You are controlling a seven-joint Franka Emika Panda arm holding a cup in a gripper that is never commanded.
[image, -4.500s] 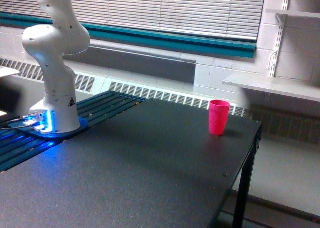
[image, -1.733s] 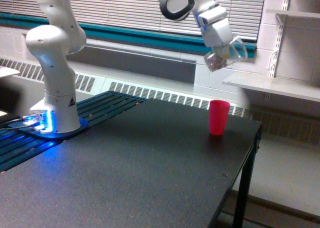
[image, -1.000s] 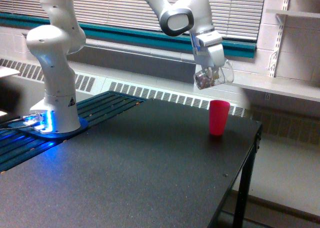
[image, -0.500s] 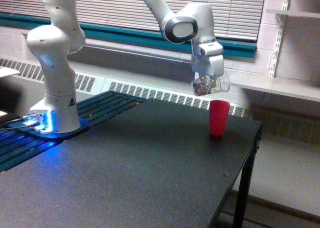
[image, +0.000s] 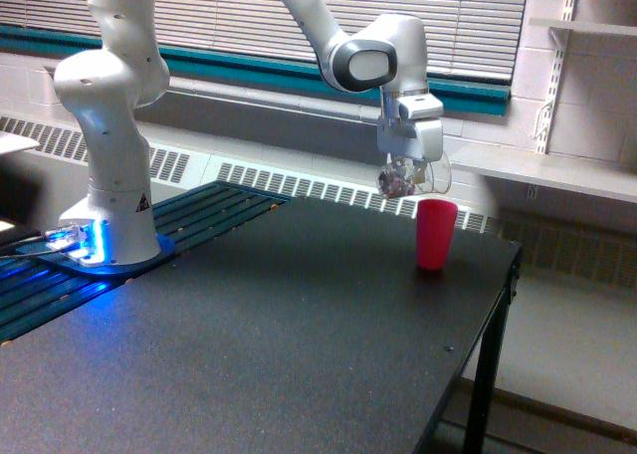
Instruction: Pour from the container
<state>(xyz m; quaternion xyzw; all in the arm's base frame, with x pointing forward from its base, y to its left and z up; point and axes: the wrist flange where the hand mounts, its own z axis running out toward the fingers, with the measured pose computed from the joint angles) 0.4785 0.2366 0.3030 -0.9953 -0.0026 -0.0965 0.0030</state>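
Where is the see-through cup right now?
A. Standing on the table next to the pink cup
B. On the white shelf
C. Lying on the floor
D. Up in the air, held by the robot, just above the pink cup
D. The end effector holds the clear cup in the air, tipped, just above and slightly toward the exterior view's left of the pink cup, which stands on the table.

Lab: bench-mounted robot arm; wall shelving.
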